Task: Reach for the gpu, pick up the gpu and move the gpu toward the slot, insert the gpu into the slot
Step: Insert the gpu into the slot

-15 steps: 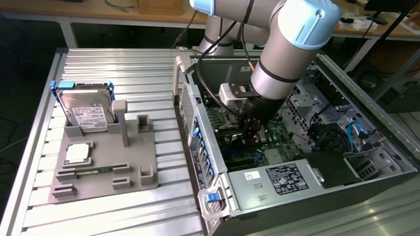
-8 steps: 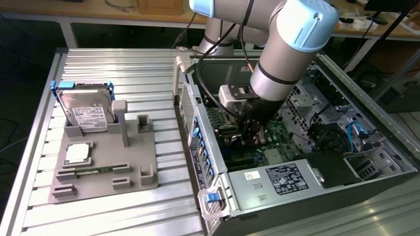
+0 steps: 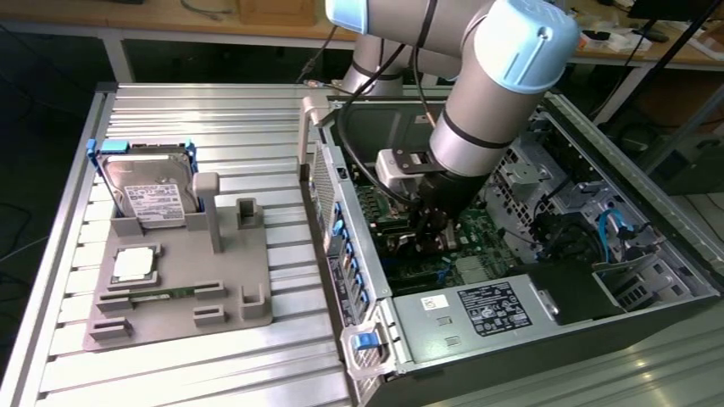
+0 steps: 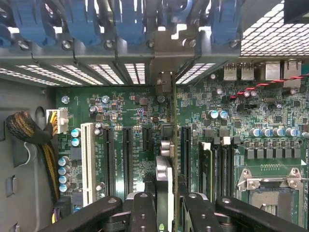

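The gripper is clamping narrowly on the edge-on gpu, carrying it over the motherboard; seating needs alignment with the slot toward twelve o'clock.

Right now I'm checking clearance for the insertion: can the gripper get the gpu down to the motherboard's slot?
Probably yes. The gripper, shut on the gpu, is already inside the open case, edge-on over the motherboard. Nothing visible blocks the slot beneath the card.
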Available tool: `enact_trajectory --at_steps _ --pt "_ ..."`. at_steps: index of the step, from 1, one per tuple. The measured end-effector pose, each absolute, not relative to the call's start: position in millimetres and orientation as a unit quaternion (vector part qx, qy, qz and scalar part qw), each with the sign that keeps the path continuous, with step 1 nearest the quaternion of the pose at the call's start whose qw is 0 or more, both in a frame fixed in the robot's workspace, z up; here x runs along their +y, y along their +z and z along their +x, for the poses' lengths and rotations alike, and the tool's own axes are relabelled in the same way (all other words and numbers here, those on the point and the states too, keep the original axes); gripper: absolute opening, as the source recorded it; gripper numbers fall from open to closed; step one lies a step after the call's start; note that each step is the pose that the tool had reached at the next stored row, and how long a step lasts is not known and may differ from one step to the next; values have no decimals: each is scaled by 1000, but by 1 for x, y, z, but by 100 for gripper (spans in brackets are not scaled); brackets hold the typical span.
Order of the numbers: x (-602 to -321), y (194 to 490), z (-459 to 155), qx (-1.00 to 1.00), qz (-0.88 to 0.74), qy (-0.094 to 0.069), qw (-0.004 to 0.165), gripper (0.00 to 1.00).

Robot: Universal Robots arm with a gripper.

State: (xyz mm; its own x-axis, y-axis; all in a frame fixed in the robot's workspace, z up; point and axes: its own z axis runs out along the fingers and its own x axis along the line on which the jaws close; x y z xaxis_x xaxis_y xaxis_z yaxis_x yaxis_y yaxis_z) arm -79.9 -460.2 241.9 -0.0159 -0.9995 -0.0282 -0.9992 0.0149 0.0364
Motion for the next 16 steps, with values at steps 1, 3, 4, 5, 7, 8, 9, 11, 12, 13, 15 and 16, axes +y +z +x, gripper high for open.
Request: enact_trajectory --at_steps 1,3,4,5,7,8,9,11,12,13,15,16 --pt "-460 241 -80 -712 701 -23 2 27" --pt "-460 240 -80 -712 701 -23 3 27" --pt "-460 240 -80 -712 701 -23 3 27" --pt "-460 240 -80 -712 701 -23 3 27" --pt "-460 238 -80 -712 701 -23 3 27" --pt "-460 238 -80 -712 701 -23 3 27" --pt "-460 238 -80 -712 701 -23 3 27" --pt "-460 238 -80 -712 701 -23 3 27" --pt "-460 238 -80 -712 701 -23 3 27" --pt "-460 238 -80 -712 701 -23 3 27" --pt "-460 238 -80 -712 701 -23 3 27" --pt "-460 238 -80 -712 701 -23 3 27"
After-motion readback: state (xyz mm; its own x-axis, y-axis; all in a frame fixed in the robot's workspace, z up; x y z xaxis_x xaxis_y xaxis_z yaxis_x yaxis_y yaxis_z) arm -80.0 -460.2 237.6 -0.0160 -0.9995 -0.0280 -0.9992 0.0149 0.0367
